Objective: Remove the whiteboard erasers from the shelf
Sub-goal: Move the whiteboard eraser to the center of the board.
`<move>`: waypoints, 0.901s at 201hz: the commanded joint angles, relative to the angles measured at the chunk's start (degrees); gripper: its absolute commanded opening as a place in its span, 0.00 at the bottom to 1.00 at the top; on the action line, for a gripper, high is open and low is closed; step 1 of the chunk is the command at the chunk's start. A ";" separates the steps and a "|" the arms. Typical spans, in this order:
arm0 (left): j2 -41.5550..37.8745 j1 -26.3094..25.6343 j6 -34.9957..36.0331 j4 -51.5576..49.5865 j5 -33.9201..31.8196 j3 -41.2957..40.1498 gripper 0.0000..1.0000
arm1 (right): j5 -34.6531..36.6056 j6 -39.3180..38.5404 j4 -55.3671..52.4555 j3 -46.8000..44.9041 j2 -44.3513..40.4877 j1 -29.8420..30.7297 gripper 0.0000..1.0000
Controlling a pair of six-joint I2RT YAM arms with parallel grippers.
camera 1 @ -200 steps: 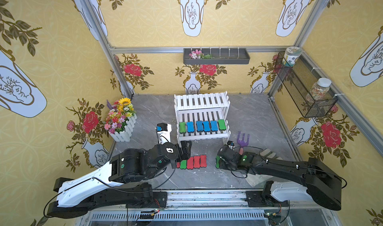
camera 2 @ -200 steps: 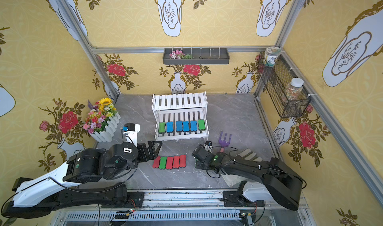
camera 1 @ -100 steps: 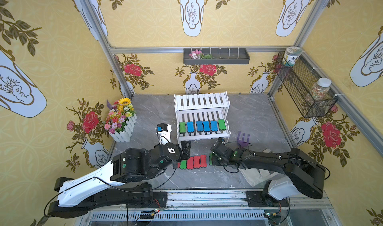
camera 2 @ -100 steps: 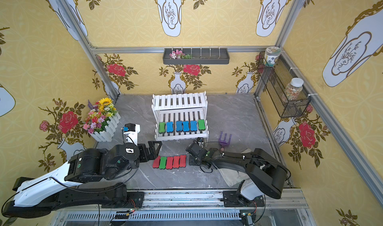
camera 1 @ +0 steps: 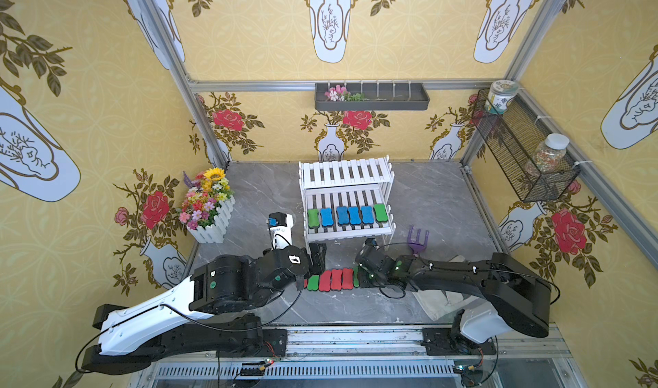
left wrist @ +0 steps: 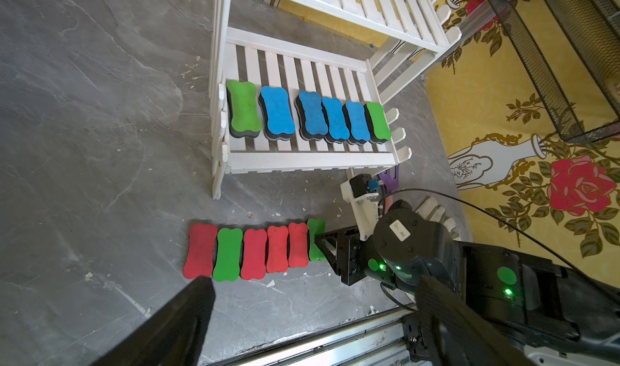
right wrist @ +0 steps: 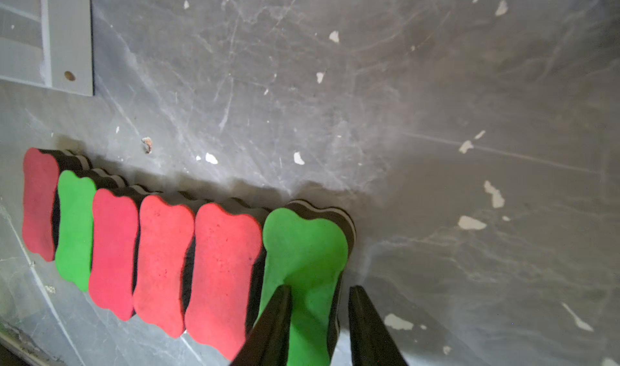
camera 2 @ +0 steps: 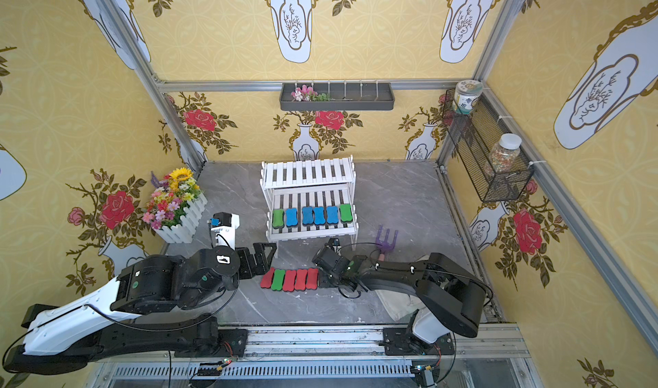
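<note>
Low in the middle of both top views, the right gripper (right wrist: 318, 288) has its fingers at a green eraser (right wrist: 303, 247), at the right end of a row of six erasers (camera 2: 294, 279) on the grey table (camera 2: 409, 197). Six other erasers (left wrist: 312, 116), four blue between two green, lie on the lower tier of the white shelf (left wrist: 312, 163) at the frame's centre. The left gripper (camera 2: 265, 258) stands wide open, empty, just left of the row

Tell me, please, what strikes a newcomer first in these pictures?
A row of red and green bone-shaped foam erasers lies before the white slatted shelf, whose lower tier holds six more, blue and green. The fingers of the right gripper are at the row's end green eraser.
</note>
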 commanded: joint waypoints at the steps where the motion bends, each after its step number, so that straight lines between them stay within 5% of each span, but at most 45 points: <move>1: -0.09 0.03 0.17 -0.46 -1.04 0.17 1.00 | 2.71 2.15 -2.53 0.03 -0.80 1.36 0.37; 111: -0.09 1.02 3.27 4.88 0.63 -1.52 1.00 | 10.39 1.28 -9.55 4.51 -11.40 7.53 0.44; 139: 2.80 11.49 9.56 11.92 11.59 -5.15 0.99 | 16.05 3.61 -13.80 3.71 -21.50 7.68 0.46; 156: 4.08 18.20 11.46 18.16 21.26 -8.08 0.87 | 19.17 4.37 -16.57 3.25 -26.02 7.68 0.47; 181: 8.35 19.98 12.51 23.54 23.94 -7.91 0.81 | 24.89 8.45 -21.96 2.25 -31.27 7.68 0.47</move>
